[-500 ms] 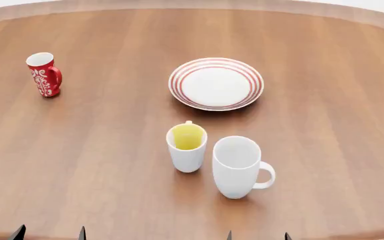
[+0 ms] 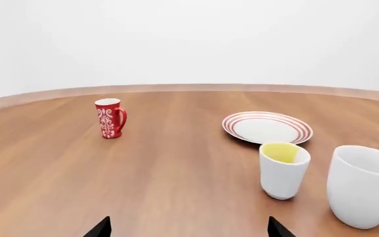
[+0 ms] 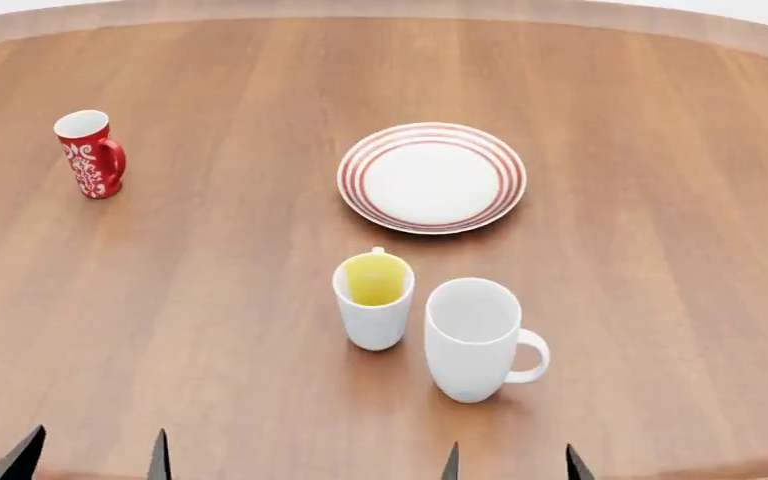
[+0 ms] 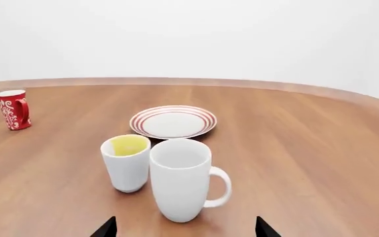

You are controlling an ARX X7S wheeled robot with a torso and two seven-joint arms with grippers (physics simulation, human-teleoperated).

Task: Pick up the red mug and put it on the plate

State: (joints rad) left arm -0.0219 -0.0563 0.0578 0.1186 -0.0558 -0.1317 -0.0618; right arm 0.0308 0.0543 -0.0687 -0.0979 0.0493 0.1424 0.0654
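The red mug [image 3: 91, 153] with white ornament stands upright at the table's far left; it also shows in the left wrist view [image 2: 110, 118] and the right wrist view [image 4: 13, 109]. The plate [image 3: 432, 177], white with red rings, lies empty near the table's middle, also in the left wrist view [image 2: 267, 127] and the right wrist view [image 4: 173, 121]. My left gripper [image 3: 91, 458] and right gripper [image 3: 511, 465] show only as dark fingertips at the near edge. Both are open, empty and far from the red mug.
A white mug with yellow inside [image 3: 373, 298] and a larger plain white mug [image 3: 476, 338] stand side by side between my grippers and the plate. The round wooden table [image 3: 651, 230] has a raised rim at the far edge.
Everything in the head view has shifted slightly downward, and the gripper tips stick up a little more at the bottom edge. No object has moved on the table.
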